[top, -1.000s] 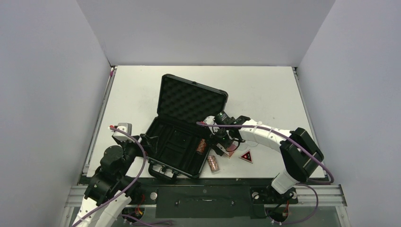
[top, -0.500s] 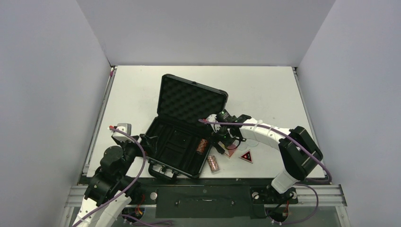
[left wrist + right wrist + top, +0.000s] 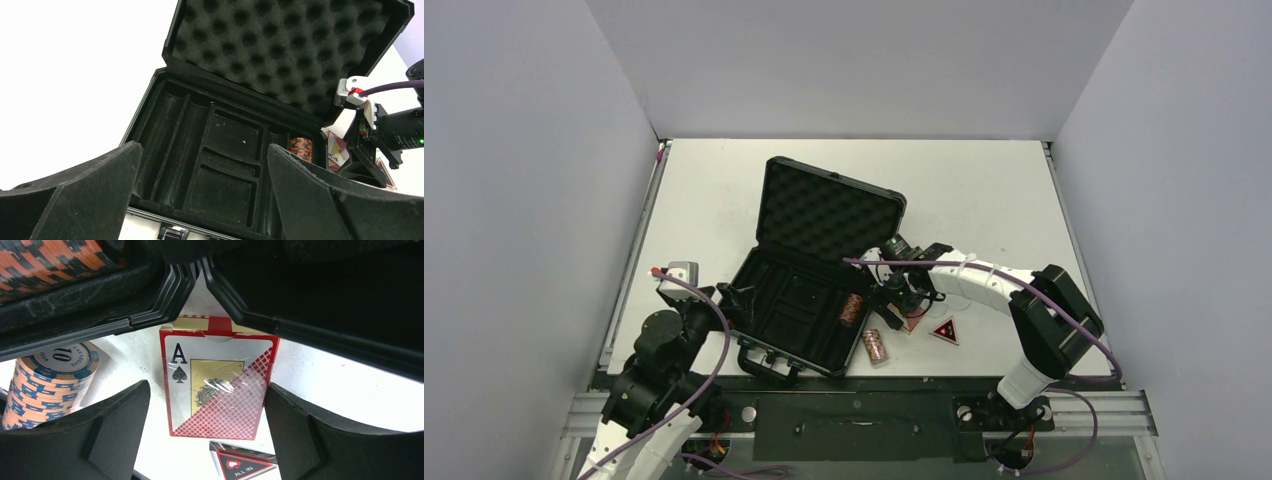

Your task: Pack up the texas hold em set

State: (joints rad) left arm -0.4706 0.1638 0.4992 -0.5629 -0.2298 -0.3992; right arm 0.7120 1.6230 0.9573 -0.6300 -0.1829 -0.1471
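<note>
Spread wide, the right gripper (image 3: pixel 206 395) straddles the card box (image 3: pixel 216 382) lying flat on the worktop (image 3: pixel 325 390) beside the open case (image 3: pixel 792 300), seemingly to grasp it for packing; the left gripper (image 3: pixel 203 147) hovers open

Black case (image 3: pixel 225 135), egg-crate foam (image 3: pixel 280 50); red-lattice, gold card box (image 3: pixel 217 385); orange-black chip roll (image 3: pixel 45 260); orange-blue chip roll (image 3: pixel 47 385); red-black triangle (image 3: pixel 237 465).

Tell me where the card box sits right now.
Right wrist view: the card box lies flat on the table, framed between the right arm's open fingers, just outside the case, chip roll at image left, ALL IN triangle below.
</note>
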